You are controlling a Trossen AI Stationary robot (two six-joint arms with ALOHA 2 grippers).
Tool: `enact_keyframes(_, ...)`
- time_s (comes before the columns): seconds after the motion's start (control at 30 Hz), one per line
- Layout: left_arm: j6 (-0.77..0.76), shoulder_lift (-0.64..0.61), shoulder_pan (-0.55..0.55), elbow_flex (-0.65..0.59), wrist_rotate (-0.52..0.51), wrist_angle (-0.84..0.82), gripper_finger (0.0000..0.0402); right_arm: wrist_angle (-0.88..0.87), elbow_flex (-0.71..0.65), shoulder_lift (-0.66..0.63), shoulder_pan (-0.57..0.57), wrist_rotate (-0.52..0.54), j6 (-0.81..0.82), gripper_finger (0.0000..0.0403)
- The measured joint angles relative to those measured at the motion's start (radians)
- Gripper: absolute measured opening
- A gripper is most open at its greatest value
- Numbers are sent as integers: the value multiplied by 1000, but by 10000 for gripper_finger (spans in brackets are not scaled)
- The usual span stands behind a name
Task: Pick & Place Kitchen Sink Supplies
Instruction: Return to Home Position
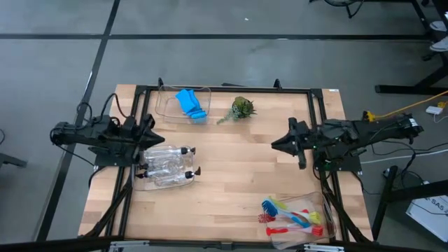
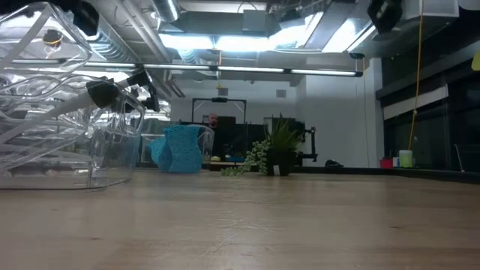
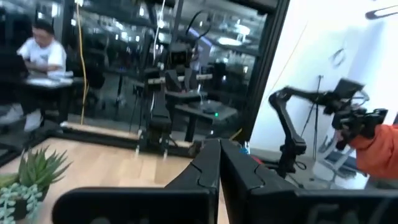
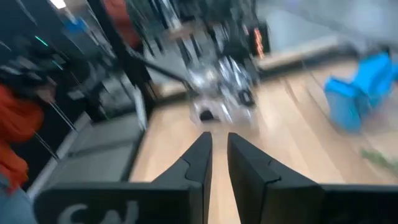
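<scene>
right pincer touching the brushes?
Apart. The high view shows the right pincer at mid-table, with a stretch of bare wood between it and the brushes near the table's corner.

Bare wood of the table runs open from the frame's centre to its lower edge, passable from either side; at left centre a clear bin full of bottles blocks the way, just beside the left gripper; along the upper centre stand the sponge bin and a plant, near each other; the brush bin fills the lower right; the right gripper hangs at right centre, well apart from every bin.
</scene>
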Motion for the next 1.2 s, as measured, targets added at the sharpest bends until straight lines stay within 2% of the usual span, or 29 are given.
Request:
enact_keyframes(0.2,38,-89,0,-185,17,273,1,318,-283,-204,3,-4,-36,52)
enact_keyframes(0.37,34,-104,0,-327,-12,502,2,433,-434,-318,3,-14,-64,52)
enact_keyframes(0.47,39,-105,0,-346,-29,515,1,507,-514,-382,2,-57,-101,52)
enact_keyframes(0.7,58,-105,0,-347,-37,511,5,684,-719,-536,-13,-59,-149,52)
enact_keyframes(0.83,58,-106,0,-347,-66,510,2,603,-724,-599,-33,-88,-210,52)
enact_keyframes(0.97,58,-107,0,-347,-138,502,3,530,-724,-662,-62,-128,-277,52)
enact_keyframes(1.1,49,-107,0,-347,-209,470,10,379,-725,-725,-94,-135,-266,52)
enact_keyframes(1.2,48,-106,0,-347,-226,419,13,302,-726,-724,-113,-135,-244,52)
